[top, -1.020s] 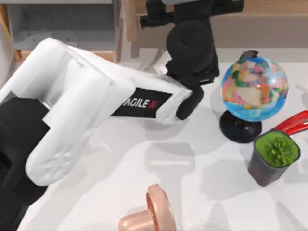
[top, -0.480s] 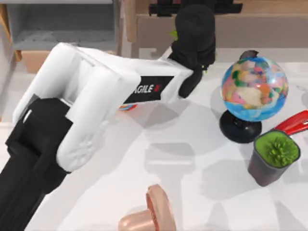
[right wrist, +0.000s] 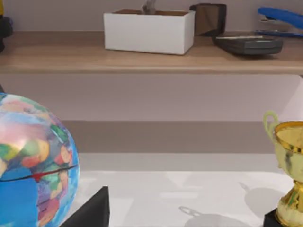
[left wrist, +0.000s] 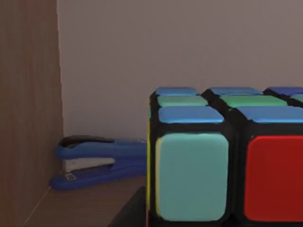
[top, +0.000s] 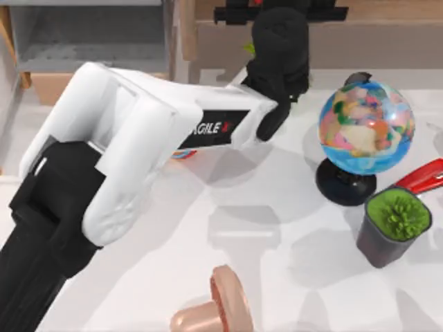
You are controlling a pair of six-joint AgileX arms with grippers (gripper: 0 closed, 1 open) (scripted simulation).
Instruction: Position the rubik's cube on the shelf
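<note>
The rubik's cube looms close in the left wrist view, showing red, green, pale teal and blue stickers between black lines, just above the shelf board. A dark finger presses against its side. From above, my left gripper reaches over the shelf at the back of the table, shut on the cube. The same shelf runs across the right wrist view. My right arm stays parked off to the right.
A blue stapler lies on the shelf beside a wooden side wall. A white box and dark items also stand there. On the table are a globe, a green plant pot, a red stapler, a pink object and a gold trophy.
Over the last second my left arm stretched back toward the shelf and its gripper levelled out over the board. In the last half second it barely moved.
</note>
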